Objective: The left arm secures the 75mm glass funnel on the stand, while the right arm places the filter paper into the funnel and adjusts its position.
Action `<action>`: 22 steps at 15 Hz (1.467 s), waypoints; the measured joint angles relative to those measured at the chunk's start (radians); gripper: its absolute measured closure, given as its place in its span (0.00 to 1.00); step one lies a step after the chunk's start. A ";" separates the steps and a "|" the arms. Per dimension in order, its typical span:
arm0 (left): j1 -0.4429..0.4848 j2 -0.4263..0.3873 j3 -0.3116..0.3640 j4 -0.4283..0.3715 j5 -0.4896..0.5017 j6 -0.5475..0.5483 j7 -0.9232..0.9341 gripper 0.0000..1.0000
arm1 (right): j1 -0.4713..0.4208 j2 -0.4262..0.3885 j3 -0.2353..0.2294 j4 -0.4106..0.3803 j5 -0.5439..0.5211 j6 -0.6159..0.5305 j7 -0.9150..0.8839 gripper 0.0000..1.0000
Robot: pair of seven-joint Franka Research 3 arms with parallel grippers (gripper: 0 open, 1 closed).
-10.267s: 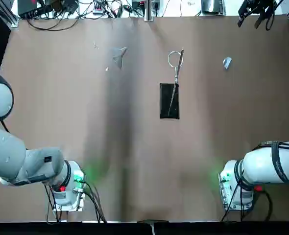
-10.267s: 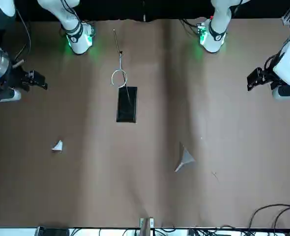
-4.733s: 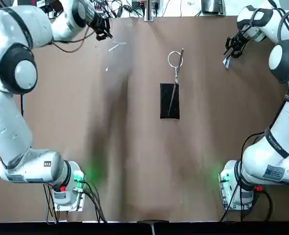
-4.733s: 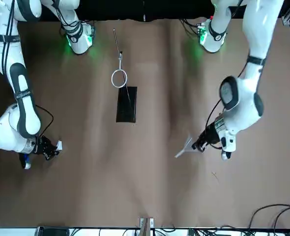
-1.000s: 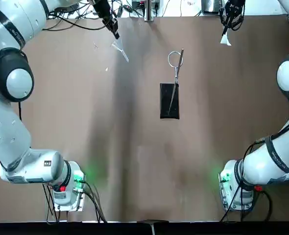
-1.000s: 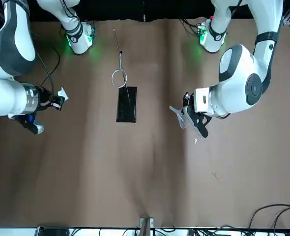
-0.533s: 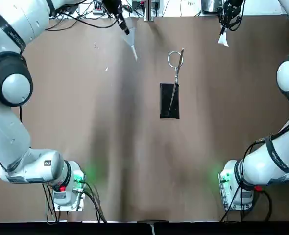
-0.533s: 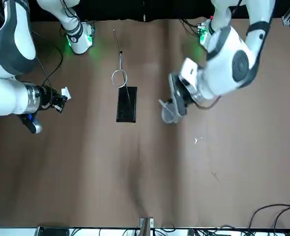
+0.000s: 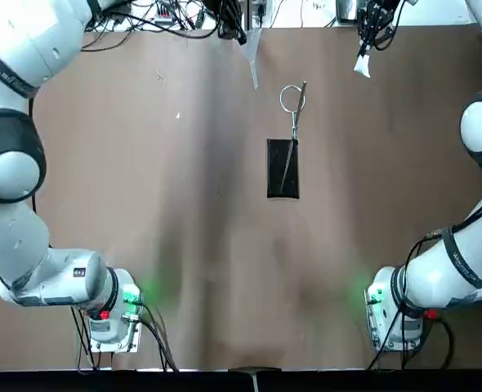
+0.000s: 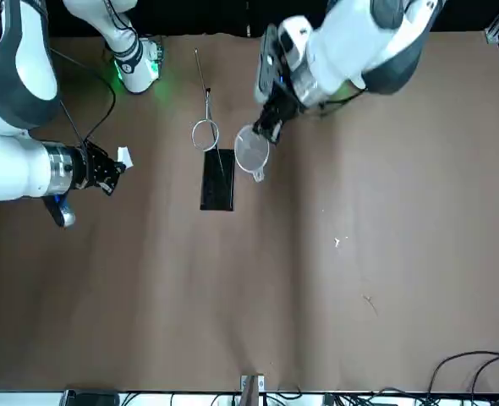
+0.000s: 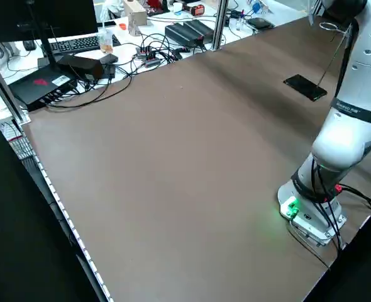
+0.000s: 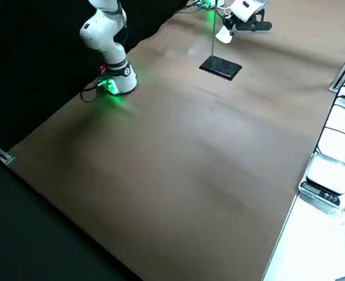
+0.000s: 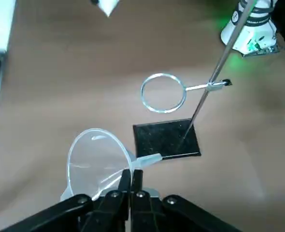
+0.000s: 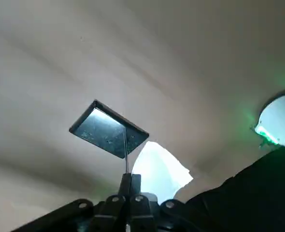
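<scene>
My left gripper (image 10: 266,131) is shut on the rim of the clear glass funnel (image 10: 251,152) and holds it in the air, just to the robot's left of the stand's wire ring (image 10: 204,135). The left wrist view shows the funnel (image 13: 96,157) pinched at the fingertips, apart from the ring (image 13: 163,92), with the black base plate (image 13: 166,139) below. The stand (image 9: 282,167) is at mid-table. My right gripper (image 10: 114,165) is shut on the white filter paper (image 10: 124,157), off to the stand's right. The right wrist view shows the filter paper (image 14: 159,169) at the fingertips.
Cables and equipment (image 9: 167,16) line the table's far edge. Two small specks (image 10: 337,243) lie on the brown tabletop. The arm bases (image 9: 110,314) (image 9: 392,314) glow green at the near corners. Open tabletop lies between the stand and the bases.
The left gripper has carried the funnel sideways towards the stand, now close beside the ring. The right gripper with the paper has shifted slightly towards the stand.
</scene>
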 joint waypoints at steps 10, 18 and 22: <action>0.025 -0.034 -0.119 0.020 -0.061 0.164 0.232 0.97 | 0.046 0.000 0.004 0.011 0.057 -0.002 0.262 0.99; -0.075 0.007 -0.120 0.006 0.078 0.267 0.301 0.97 | 0.045 0.000 0.003 0.014 0.073 -0.003 0.304 0.99; -0.095 0.011 -0.121 -0.009 0.114 0.281 0.317 0.97 | 0.056 0.000 0.004 0.017 0.075 -0.004 0.394 0.99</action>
